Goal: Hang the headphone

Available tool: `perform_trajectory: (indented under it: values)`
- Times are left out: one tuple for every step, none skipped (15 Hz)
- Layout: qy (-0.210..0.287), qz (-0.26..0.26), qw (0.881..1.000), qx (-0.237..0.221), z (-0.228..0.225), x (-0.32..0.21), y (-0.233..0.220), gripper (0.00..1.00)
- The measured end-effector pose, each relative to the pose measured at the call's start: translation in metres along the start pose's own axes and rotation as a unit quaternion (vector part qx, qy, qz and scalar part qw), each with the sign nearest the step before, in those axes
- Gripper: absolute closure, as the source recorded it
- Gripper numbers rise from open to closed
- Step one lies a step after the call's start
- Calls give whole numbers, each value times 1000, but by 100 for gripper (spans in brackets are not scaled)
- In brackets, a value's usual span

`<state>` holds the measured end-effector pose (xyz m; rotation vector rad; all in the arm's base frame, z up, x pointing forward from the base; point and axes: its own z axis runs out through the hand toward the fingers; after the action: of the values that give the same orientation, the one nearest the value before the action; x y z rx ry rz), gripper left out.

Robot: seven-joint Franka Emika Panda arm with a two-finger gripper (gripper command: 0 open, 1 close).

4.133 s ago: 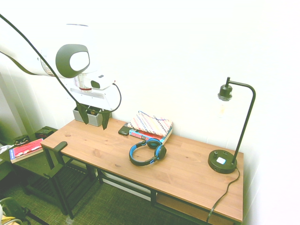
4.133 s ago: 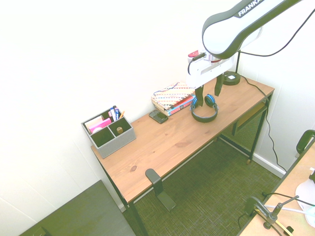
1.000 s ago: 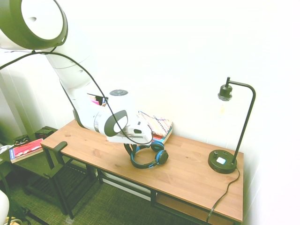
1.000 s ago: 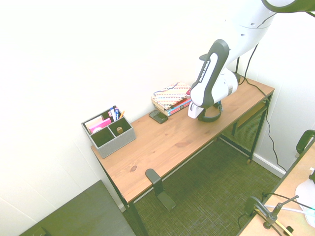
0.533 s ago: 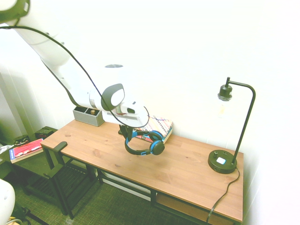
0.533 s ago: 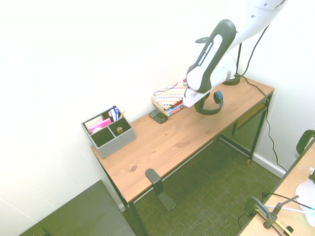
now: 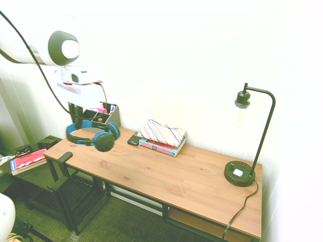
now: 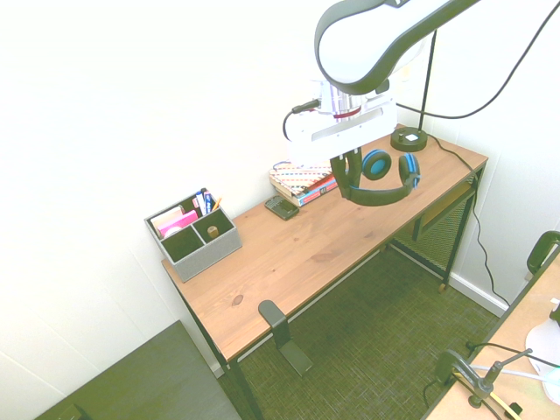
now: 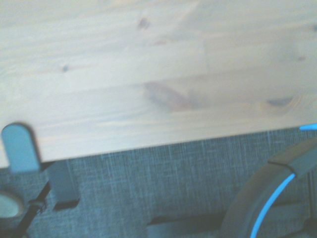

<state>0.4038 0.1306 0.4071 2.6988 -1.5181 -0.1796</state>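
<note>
Fingers [image 8: 344,166] clamped on the headphone [image 8: 376,179] band above the tabletop [image 8: 297,254]; carry level, then lower band squarely over the 1 hook [image 8: 273,317] at near edge.

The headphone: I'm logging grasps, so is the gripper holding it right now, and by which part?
Yes. The gripper is shut on the headphone, gripping its headband near the middle, away from the ear cups. It hangs in the air, clear of the desk.

Bright, washed-out walls glare in both my wide views; my wrist view seems softly blurred throughout.
</note>
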Motion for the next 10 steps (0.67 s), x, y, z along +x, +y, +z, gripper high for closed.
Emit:
perform_trajectory:
  values:
    - [-3, 2, 1000, -2, 1, -24, 3, 100]
    - [-6, 1, 1000, -5, 9, -47, 5, 100]
    - [-8, -2, 1000, -5, 20, -67, 5, 100]
    - [-8, -4, 1000, 2, 32, -84, 4, 100]
    - [-6, -5, 1000, 14, 46, -100, 2, 100]
    - [-2, -7, 1000, 30, 60, -112, -1, 100]
    - [3, -6, 999, 47, 76, -122, -5, 100]
    - [7, -5, 998, 63, 94, -134, -8, 100]
    - [10, -6, 998, 70, 116, -148, -9, 100]
    - [14, -7, 997, 70, 137, -160, -11, 100]
